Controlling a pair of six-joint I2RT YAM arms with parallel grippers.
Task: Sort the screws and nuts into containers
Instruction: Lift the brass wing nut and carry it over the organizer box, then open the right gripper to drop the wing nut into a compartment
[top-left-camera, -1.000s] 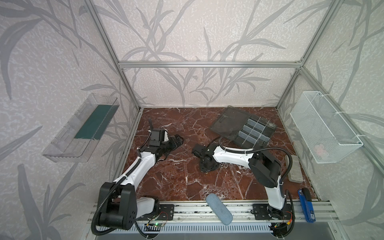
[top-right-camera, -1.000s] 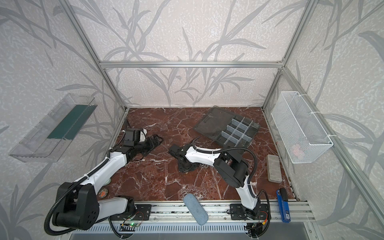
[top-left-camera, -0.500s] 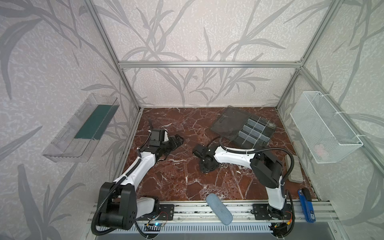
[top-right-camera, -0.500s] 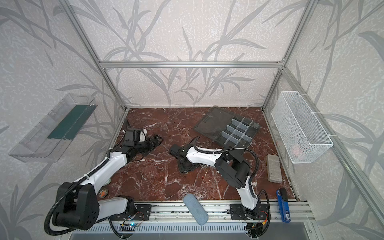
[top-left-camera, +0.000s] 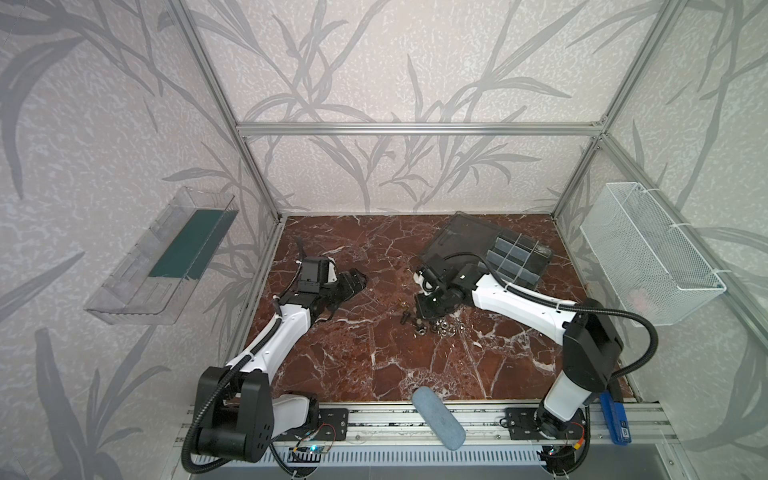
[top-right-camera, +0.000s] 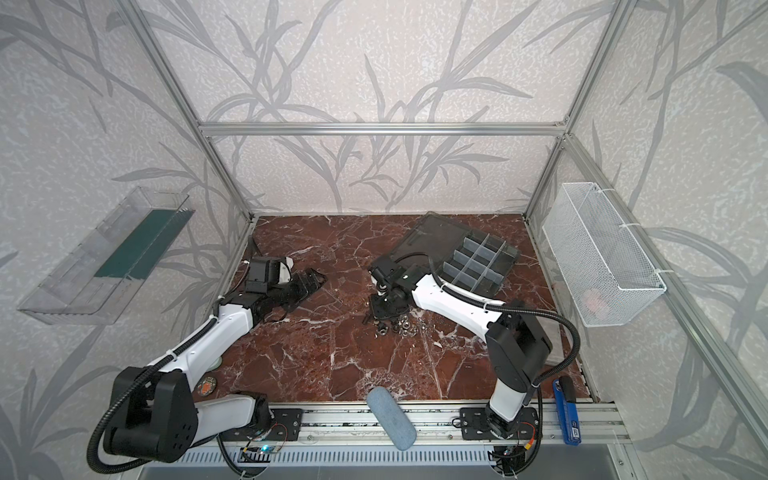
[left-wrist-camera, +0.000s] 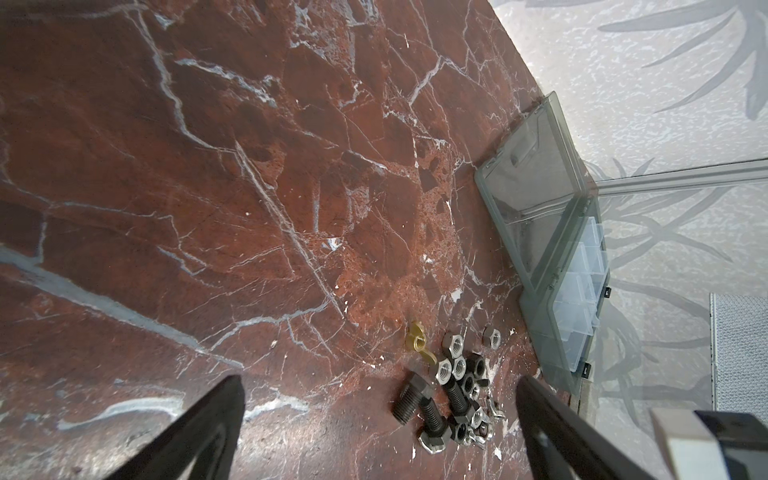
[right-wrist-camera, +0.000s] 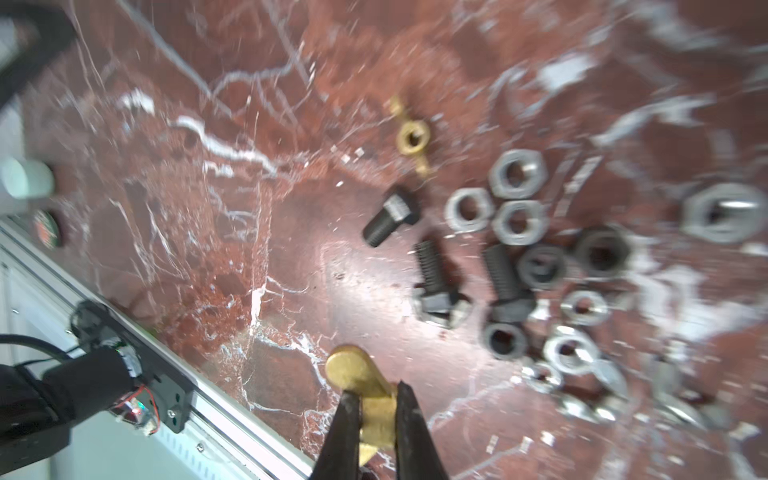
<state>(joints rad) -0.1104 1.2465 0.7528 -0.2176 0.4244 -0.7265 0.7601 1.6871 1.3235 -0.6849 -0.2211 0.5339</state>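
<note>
**One brass piece (right-wrist-camera: 353, 370) pinched in the right gripper (right-wrist-camera: 376, 399), the pile (top-left-camera: 432, 328) loose on the table (top-left-camera: 353, 365)**

So the right gripper has its jaws pulled in narrow, clamped on the brass piece. It looks like a wing nut to me, with one rounded wing poking out past the fingertips. In both top views that gripper points down at the far edge of the pile. The held piece is clear of the marble, lifted well above it.

The pile is around the middle of the table, a bit right of centre. From the right wrist view, three black screws (right-wrist-camera: 434, 278) lie on their sides along one side of the heap. The silver nuts (right-wrist-camera: 517, 172) are bunched right beside them, several touching, with a few darker ones mixed in. A second brass piece (right-wrist-camera: 411, 139) lies on its own just beside the heap. That view goes blurry toward one edge, so the small silver bits out there are hard to make out.

The left gripper (left-wrist-camera: 380, 379) has its jaws spread wide and holds nothing. It hovers low over bare marble on the left, well apart from the pile.

The box (top-left-camera: 534, 270) sits at the back right with its lid (top-left-camera: 457, 237) flopped open flat beside it and the compartments (top-right-camera: 478, 257) facing up. The right arm (top-left-camera: 519, 299) crosses in front of it. The pile is near the box but not touching it.
</note>
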